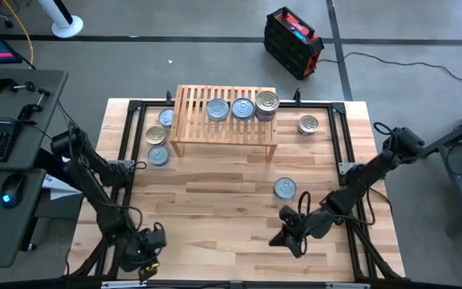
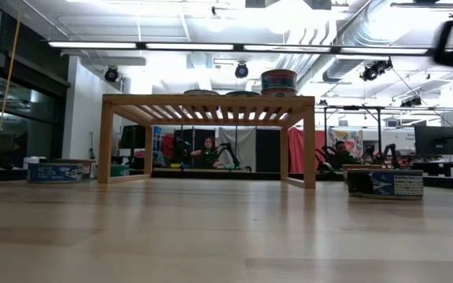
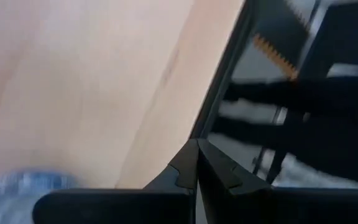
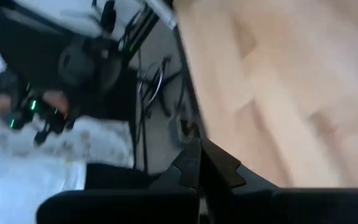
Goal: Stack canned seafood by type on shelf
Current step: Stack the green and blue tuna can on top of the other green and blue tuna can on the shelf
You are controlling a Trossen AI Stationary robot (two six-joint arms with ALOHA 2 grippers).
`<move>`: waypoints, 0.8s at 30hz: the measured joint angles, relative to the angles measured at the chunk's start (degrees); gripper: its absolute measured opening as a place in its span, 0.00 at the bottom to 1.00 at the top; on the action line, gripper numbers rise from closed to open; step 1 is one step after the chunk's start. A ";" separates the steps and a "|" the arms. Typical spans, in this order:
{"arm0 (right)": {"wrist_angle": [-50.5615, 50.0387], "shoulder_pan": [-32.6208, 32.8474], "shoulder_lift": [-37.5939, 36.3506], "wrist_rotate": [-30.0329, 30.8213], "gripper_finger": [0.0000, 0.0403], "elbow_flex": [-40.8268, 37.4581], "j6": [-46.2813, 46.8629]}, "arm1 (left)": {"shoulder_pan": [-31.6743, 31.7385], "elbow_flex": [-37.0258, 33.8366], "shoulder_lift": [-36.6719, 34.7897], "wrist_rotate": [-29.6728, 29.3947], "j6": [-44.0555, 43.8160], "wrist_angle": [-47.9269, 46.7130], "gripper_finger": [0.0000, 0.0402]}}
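Light-wood planks form the tabletop [image 1: 215, 209] you are working over, and the low light-wood shelf with a slatted top [image 1: 224, 120] stands at its far side. Take that shelf as your landmark.

On the shelf top you have two flat round tins with silvery-blue lids [image 1: 217, 109] [image 1: 243, 108] side by side, and just beside them, toward the shelf's right end, a short stack of tins with a gold-toned top [image 1: 267, 104]. In the low view that stack [image 2: 279, 81] rises above the slats.

Off the shelf's left end, three more tins sit on the table: a silvery-blue one [image 1: 166, 118] against the far corner, a gold-toned one [image 1: 156, 135] nearer you, and a silvery-blue one [image 1: 159, 156] nearest. To the shelf's right, a gold-toned tin [image 1: 308, 124] sits alone. In front of the shelf's right end, well out on the planks, lies one silvery-blue tin [image 1: 285, 188].

Your right gripper [image 1: 283, 238] hangs over the near planks, well in front of the shelf and just short of that lone tin; its wrist view shows its fingers [image 4: 194, 168] pressed together, holding nothing. Your left gripper [image 1: 147, 258] is moving at the table's near left edge, fingers [image 3: 194, 171] likewise closed tip to tip and empty.
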 joint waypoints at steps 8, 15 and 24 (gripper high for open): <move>-4.93 8.02 -0.06 -7.19 0.00 0.00 11.95 | 10.15 0.11 -0.03 -5.09 13.14 7.74 0.00; -11.19 9.69 -0.09 -6.81 0.00 -0.04 18.20 | 17.75 0.09 -0.22 3.72 26.20 6.92 0.00; -11.62 3.74 -0.09 -2.69 0.00 -0.04 14.98 | 18.75 0.09 -10.81 7.23 31.45 -6.30 0.00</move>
